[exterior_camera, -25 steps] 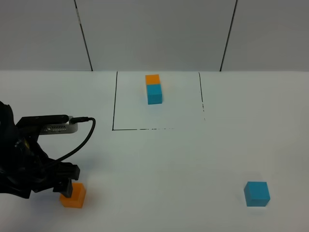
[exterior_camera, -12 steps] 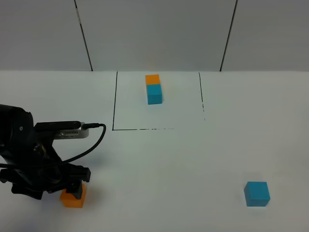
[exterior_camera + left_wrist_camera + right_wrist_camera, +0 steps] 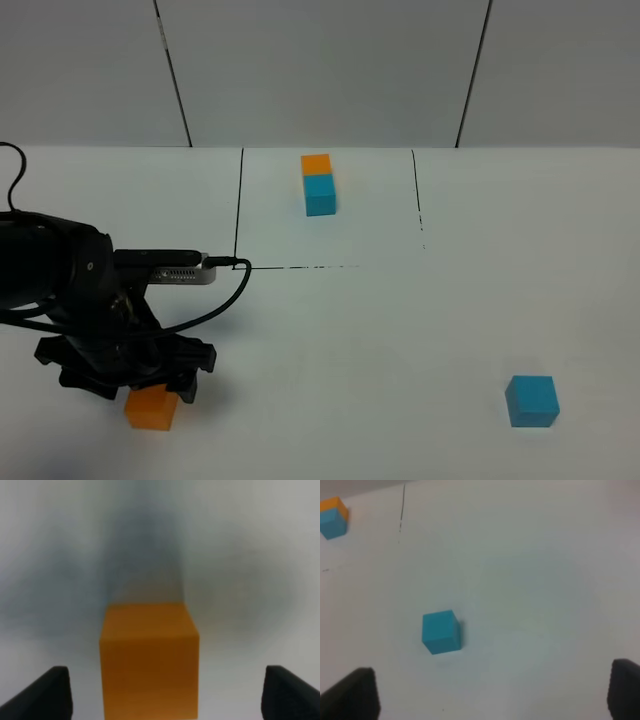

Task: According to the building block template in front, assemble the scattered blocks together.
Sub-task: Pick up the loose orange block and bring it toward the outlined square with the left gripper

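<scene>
Step in hand: I judge this to be the approach for the first pick. I have the left gripper [image 3: 167, 695] lined up on the orange cube [image 3: 149, 660], and nothing is gripped yet.
Left gripper: spread wide, with one fingertip on each side of the orange cube. Bare table [image 3: 400, 330] shows between each tip and the cube's side faces, so I see no contact.
Orange cube: at the near left of the table, sitting flat and squarely between the fingertips in the left wrist view. In the high view the arm hides its rear top edge.
Cyan cube [image 3: 531, 400]: at the near right, standing alone and well apart from the orange cube.
Right gripper [image 3: 489, 692]: out of the high view. Its wrist view shows the tips wide apart with nothing between them, above the table, and the cyan cube lies ahead, not yet reached.
Black outline [image 3: 237, 210]: a thin drawn rectangle farther back, around the middle, with its front line partly broken.
Template bar [image 3: 319, 184]: in the far part of the outline, an orange cube behind joined to a cyan cube in front.
Next move: as I read it, I should close evenly on the orange cube's two side faces, lift it cleanly and carry it toward the middle. The right side should fetch the cyan cube. Then I press the two face to face, orange behind cyan, as in the template.
</scene>
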Motion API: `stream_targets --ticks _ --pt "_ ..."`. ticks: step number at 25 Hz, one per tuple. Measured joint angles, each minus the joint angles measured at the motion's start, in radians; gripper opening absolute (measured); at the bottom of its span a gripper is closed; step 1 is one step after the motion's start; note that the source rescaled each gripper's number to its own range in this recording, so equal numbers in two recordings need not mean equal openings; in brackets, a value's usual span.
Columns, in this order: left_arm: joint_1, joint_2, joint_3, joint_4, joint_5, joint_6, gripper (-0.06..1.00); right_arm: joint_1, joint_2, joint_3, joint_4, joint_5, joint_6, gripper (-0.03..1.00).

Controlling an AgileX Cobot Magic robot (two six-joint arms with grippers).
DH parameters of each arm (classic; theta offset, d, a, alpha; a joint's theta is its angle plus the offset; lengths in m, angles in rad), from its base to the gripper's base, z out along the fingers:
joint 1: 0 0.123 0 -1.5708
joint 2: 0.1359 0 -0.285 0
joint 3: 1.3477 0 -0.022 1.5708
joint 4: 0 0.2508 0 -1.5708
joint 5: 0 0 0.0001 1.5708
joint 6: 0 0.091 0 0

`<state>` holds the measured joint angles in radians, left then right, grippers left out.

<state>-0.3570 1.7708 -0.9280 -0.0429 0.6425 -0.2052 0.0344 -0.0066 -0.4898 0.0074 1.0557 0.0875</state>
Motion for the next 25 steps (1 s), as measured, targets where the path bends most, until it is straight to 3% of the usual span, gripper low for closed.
stream_targets --ticks 20,25 --pt "0.000 0.133 -0.014 -0.014 -0.060 -0.007 0.62 0.000 0.000 0.000 0.000 0.000 0.000 0.82" --pt "0.000 0.133 -0.014 -0.047 -0.057 -0.007 0.51 0.000 0.000 0.000 0.000 0.000 0.000 0.82"
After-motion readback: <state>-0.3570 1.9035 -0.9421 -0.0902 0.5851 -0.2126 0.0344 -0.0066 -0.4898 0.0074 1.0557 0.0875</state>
